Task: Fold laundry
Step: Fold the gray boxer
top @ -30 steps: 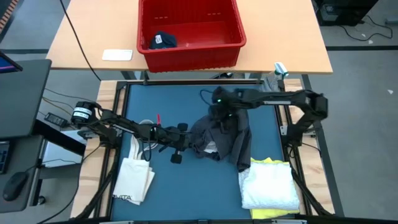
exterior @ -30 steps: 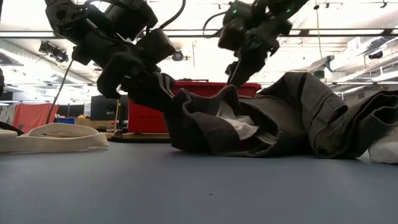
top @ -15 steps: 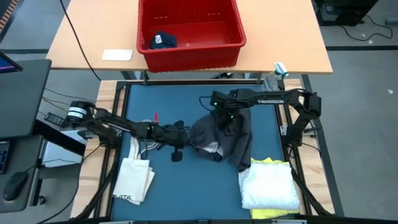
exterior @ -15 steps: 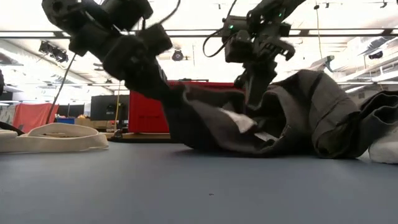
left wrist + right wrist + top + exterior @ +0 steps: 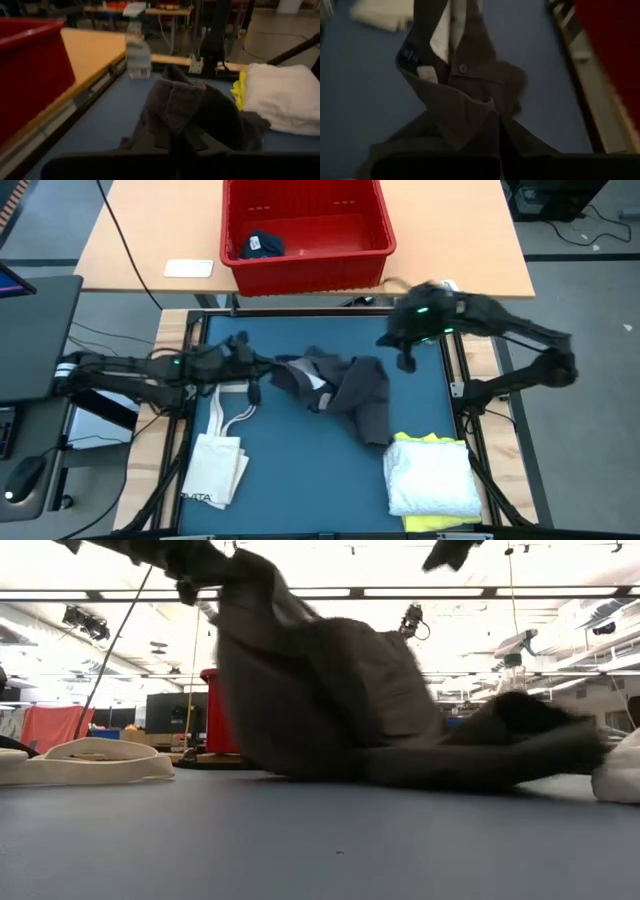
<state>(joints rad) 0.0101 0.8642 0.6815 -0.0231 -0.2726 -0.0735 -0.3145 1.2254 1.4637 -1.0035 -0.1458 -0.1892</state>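
Dark grey garment (image 5: 345, 385) mid-bench, long axis running from left tool (image 5: 262, 367) toward stacked white garment (image 5: 432, 480) and yellow garment (image 5: 432, 444) at right near corner. Left tool clamped on garment's left end, lifted. Right tool (image 5: 408, 362) just right of garment, fingers together, holding nothing, raised clear of the fabric. Counted: 1 grey, 1 white, 1 yellow, 1 navy piece (image 5: 261, 245) in 1 red bin (image 5: 305, 268), 1 tote bag (image 5: 213, 465).

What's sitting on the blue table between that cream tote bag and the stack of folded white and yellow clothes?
Nothing: in the high view the blue mat between the tote bag and the folded white garment is bare. The dark grey garment lies farther back.
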